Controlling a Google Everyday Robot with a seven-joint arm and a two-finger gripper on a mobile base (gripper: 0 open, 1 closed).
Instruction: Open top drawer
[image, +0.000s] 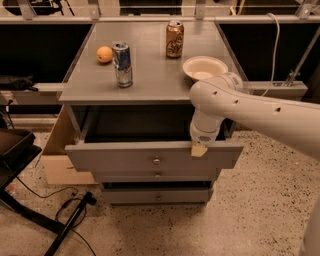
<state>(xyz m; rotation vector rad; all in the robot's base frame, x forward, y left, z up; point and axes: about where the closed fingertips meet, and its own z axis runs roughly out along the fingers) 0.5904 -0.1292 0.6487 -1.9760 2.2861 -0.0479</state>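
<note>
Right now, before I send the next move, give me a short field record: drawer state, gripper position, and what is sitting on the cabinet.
drawer: wide grey top drawer, pulled out, dark interior showing
knob: small round metal knob, centre of the front, untouched
gripper: gripper at the front's upper edge, right of the knob
lower drawers: middle grey drawer and bottom grey drawer, both further in
on grey cabinet top: round orange fruit, blue and silver can, brown and gold can, white bowl
</note>
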